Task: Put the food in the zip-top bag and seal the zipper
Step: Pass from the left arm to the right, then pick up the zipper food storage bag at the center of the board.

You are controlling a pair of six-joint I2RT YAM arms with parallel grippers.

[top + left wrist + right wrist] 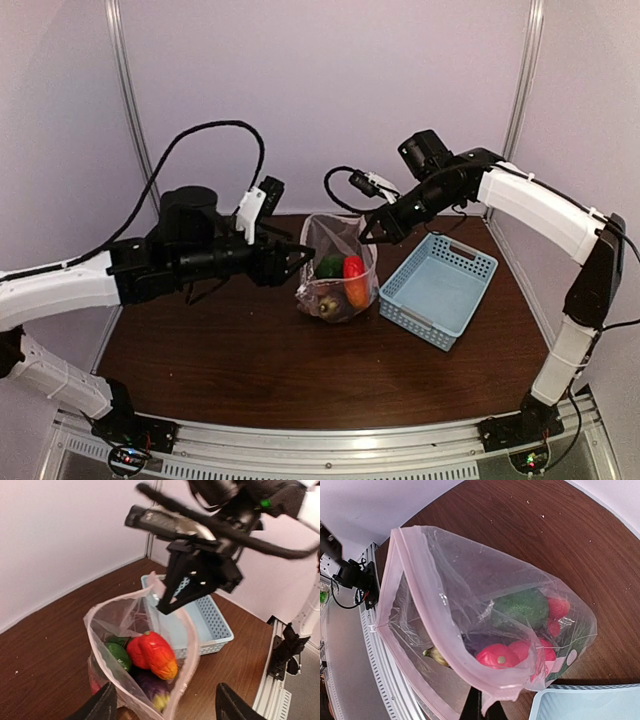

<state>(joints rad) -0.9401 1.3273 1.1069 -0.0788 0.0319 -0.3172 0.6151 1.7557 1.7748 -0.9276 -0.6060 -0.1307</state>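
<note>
Left fingers [102, 705] were spread wide and released, with the near rim of the zip-top bag [335, 235] running between them, unclamped. Right fingers [172, 592] were clenched on the opposite rim, the one toward the basket [420, 322], and held that edge up. Zipper [387, 585] was unsealed and the mouth gaped open. Bag bottom sat on the bench [250, 370], just left of the basket; couldn't tell if they touched. Food was all inside the bag, none in the basket: orange-red piece [152, 652] on top, green lump [117, 655] on its side away from the basket, eggplant [150, 682] underneath. Right wrist view also showed the green lump [520, 607], small red fruits [557, 607] and red tomato [497, 657] through the plastic.
</note>
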